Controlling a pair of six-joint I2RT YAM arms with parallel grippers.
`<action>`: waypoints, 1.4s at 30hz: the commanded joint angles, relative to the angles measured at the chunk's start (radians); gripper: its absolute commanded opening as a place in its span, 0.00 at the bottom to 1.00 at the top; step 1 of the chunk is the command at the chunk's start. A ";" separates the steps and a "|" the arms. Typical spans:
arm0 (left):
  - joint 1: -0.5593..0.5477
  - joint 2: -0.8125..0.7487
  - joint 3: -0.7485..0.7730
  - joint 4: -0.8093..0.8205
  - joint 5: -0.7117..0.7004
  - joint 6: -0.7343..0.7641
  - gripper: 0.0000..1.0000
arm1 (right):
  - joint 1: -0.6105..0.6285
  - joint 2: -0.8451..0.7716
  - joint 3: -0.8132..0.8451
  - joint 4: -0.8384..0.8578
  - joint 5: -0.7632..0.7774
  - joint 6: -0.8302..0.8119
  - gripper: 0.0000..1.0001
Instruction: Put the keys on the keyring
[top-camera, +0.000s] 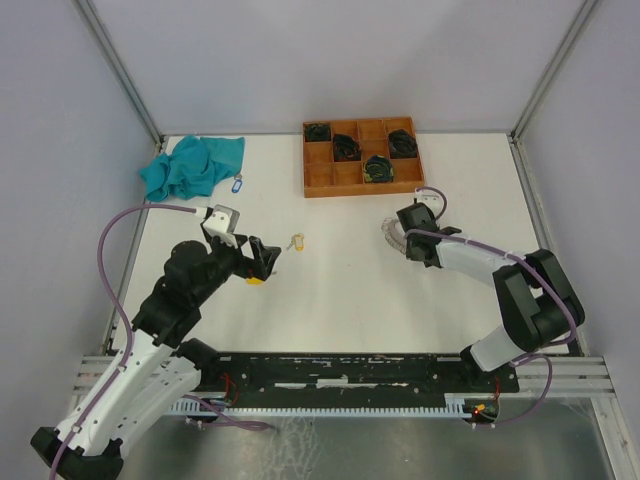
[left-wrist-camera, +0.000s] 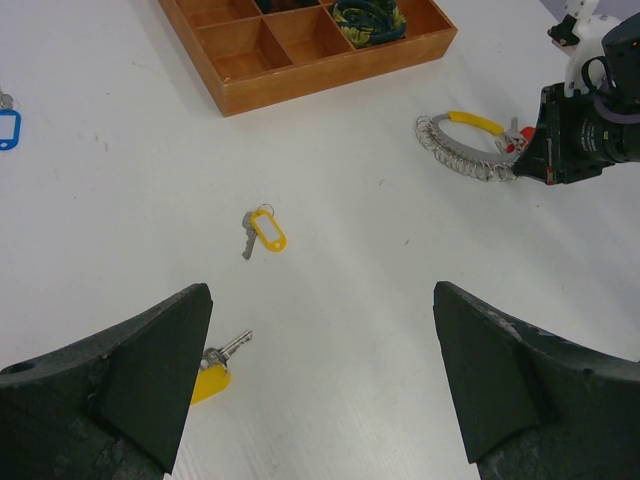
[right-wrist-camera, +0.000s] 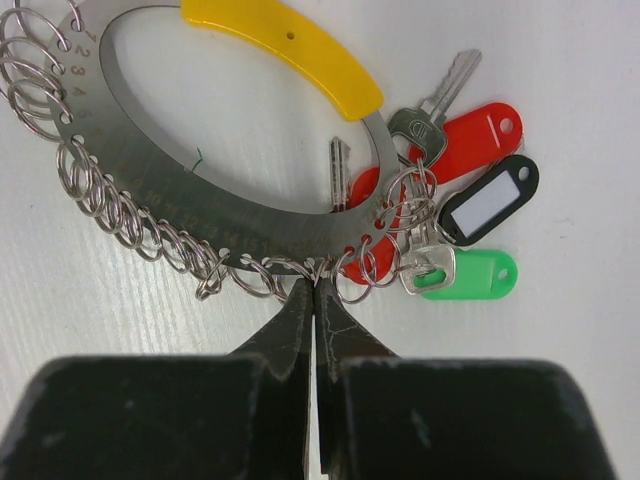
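A large metal keyring (right-wrist-camera: 190, 185) with a yellow grip and many small split rings lies flat on the table, also seen as the keyring (top-camera: 391, 232). Red, black and green tagged keys (right-wrist-camera: 470, 200) hang on it. My right gripper (right-wrist-camera: 314, 285) is shut, its tips nipping one small split ring at the keyring's near edge. A yellow-tagged key (left-wrist-camera: 264, 229) lies loose mid-table, the same key (top-camera: 295, 242) in the top view. A second yellow-tagged key (left-wrist-camera: 215, 368) lies by my left finger. My left gripper (left-wrist-camera: 320, 390) stands wide open above the table, holding nothing.
A wooden compartment tray (top-camera: 322, 186) with black coiled bundles stands at the back. A teal cloth (top-camera: 192, 165) lies back left, with a blue-tagged key (top-camera: 237, 184) beside it. Metal frame posts stand at the table's far corners.
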 joint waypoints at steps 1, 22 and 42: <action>-0.003 0.000 0.032 0.032 0.010 0.037 0.98 | -0.004 -0.058 0.039 -0.025 0.026 -0.017 0.01; -0.004 0.273 0.103 0.122 0.313 0.049 0.94 | 0.108 -0.292 0.260 -0.234 -0.486 -0.432 0.01; -0.153 0.593 0.025 0.557 0.513 0.469 0.89 | 0.219 -0.182 0.323 -0.129 -0.723 -0.452 0.01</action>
